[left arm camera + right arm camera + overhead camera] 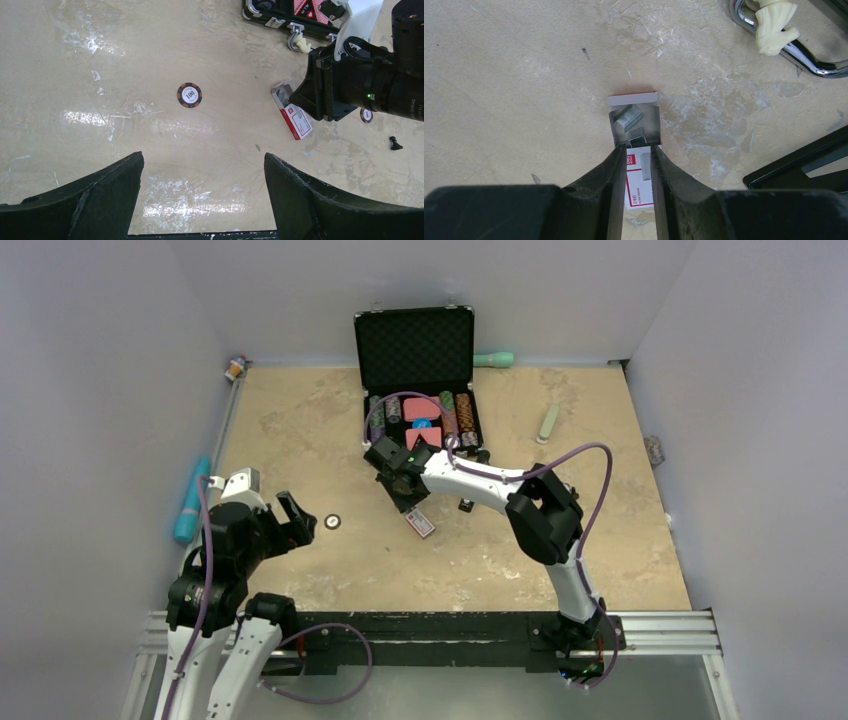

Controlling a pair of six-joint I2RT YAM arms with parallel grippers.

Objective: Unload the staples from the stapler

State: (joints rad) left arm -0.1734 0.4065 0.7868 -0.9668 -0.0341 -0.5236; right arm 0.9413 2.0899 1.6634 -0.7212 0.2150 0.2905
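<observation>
right end effector (638, 147) hovers over a small red-and-white cardboard box (640, 176); short silvery-grey metal staples (629, 117) lie in its open tray (650, 116), likely light, brittle: grip the strip's sides. left end effector (202, 156) gapes empty.

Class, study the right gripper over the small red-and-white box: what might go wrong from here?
The right gripper hovers over the small red-and-white cardboard box, tray slid open; lifting or tilting it may spill the loose silvery-grey metal staple strips. Squeezing hard may crush the box.
</observation>
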